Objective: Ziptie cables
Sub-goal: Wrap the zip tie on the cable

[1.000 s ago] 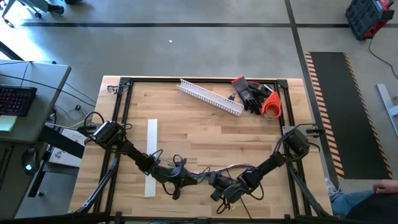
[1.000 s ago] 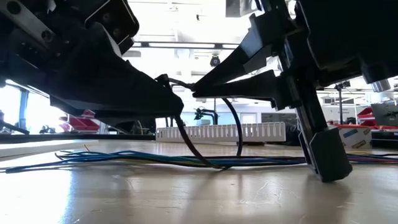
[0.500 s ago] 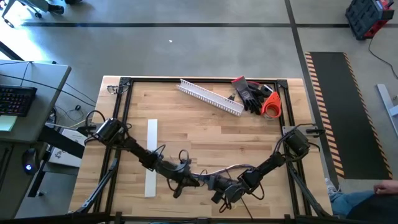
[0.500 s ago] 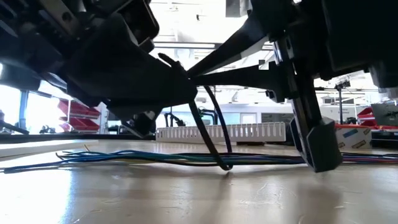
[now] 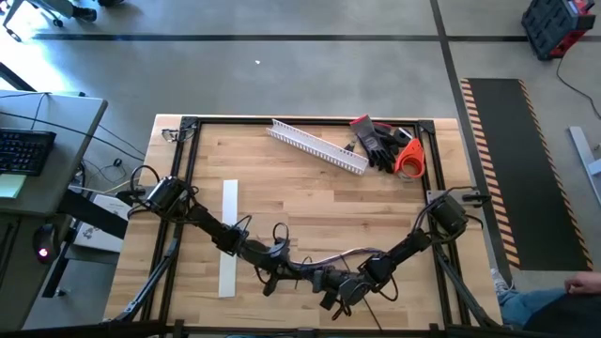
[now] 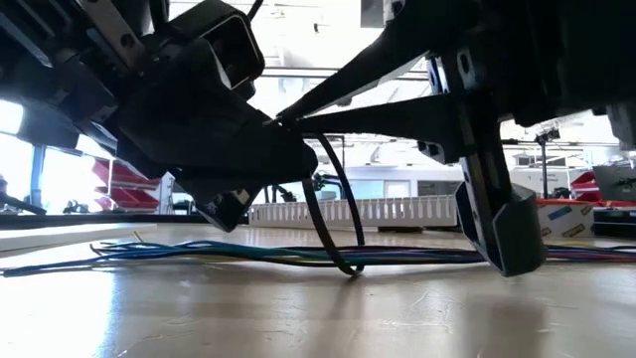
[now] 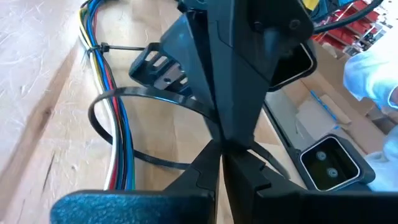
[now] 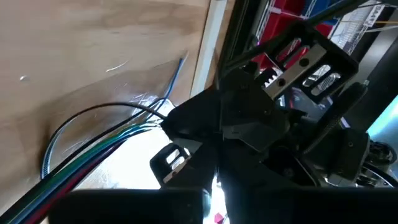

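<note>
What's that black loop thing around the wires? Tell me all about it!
It is a zip tie, a thin, bendy black plastic strap. It curves in an open loop under and around the cables lying on the table, not pulled tight yet. Its ends rise to where the shut left claw and shut right claw meet and pinch it. Another tie already binds the cables farther along.

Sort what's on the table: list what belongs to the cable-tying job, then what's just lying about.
In use:
- cables
- black zip tie looped around them
- left tool, shut on the zip tie
- right tool, shut on the zip tie

Lying about:
- white slotted channel
- flat white strip
- gloves
- orange tape roll
</note>
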`<state>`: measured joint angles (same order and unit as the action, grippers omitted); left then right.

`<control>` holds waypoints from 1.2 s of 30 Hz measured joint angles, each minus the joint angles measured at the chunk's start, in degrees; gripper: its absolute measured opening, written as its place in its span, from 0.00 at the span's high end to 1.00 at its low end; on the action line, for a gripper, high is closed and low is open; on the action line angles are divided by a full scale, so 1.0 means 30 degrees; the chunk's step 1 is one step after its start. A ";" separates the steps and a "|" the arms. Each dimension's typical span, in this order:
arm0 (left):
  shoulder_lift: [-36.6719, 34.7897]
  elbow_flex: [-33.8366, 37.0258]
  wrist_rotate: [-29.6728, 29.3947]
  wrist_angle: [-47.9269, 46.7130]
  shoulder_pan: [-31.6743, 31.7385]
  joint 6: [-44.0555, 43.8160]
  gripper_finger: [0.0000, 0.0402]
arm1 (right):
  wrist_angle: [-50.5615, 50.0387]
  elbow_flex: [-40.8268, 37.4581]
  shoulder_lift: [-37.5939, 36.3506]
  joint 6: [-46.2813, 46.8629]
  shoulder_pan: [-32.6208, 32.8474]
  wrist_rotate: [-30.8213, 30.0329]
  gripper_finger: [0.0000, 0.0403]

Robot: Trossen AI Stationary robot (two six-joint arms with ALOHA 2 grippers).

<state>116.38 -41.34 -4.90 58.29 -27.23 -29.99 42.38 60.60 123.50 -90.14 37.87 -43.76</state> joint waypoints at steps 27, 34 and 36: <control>0.0007 0.0000 -0.1216 0.0020 -0.0284 -0.0434 1.00 | -0.6610 0.0486 -0.1929 1.0667 0.0007 -0.1923 0.73; 0.0007 -0.0789 -0.2253 -0.0165 -0.0519 0.0653 1.00 | -1.1127 0.0486 -0.4011 1.9262 0.0696 -0.2130 0.60; 0.0007 -0.1471 -0.2226 -0.1031 -0.0550 0.1431 1.00 | -1.2513 0.0486 -0.4784 2.2464 0.1059 -0.2071 0.59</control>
<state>116.40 -45.75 -11.57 55.20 -28.88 -25.69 4.84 62.06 109.15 -22.75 41.04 -49.97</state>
